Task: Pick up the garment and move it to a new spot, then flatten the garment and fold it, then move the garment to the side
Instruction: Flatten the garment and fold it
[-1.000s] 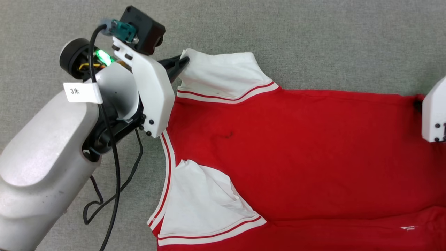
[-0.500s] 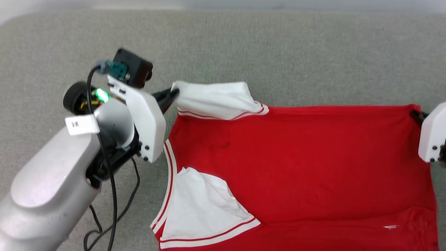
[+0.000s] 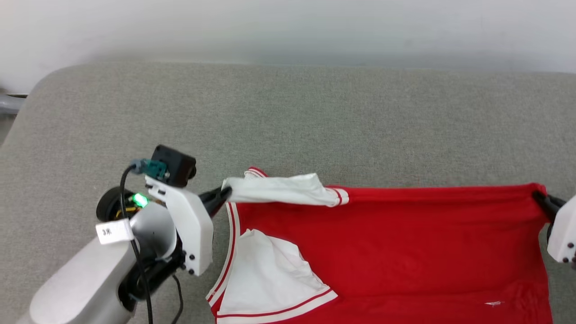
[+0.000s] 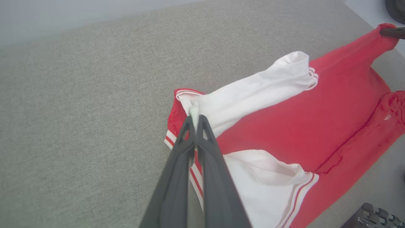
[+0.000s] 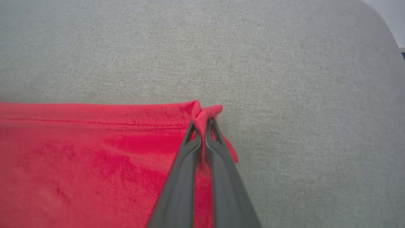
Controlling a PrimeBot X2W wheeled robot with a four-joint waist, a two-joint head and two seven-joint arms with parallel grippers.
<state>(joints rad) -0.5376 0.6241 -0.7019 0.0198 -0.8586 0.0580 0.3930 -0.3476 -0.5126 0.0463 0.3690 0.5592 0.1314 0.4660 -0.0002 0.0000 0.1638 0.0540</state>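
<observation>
The garment [image 3: 396, 243], a red jersey with white sleeves and striped trim, lies spread across the grey surface with its far edge pulled taut. My left gripper [image 3: 225, 194] is shut on the white sleeve [image 3: 279, 189] at the far left corner; the left wrist view shows white cloth pinched at the left gripper [image 4: 193, 117] tips. My right gripper [image 3: 540, 198] is shut on the red hem corner at the far right, where the right wrist view shows red cloth of the garment [image 5: 95, 152] bunched at the right gripper [image 5: 202, 122] tips. A second white sleeve [image 3: 270, 274] lies flat nearer me.
The grey fabric surface [image 3: 288, 117] stretches beyond the garment to a rounded far edge, with a pale wall [image 3: 288, 27] behind it. Black cables [image 3: 139, 279] hang from my left arm.
The head camera has tilted up, so the surface's far edge and the wall are in view. The far sleeve has been lifted and drawn narrow. The right gripper has closed on the hem corner.
</observation>
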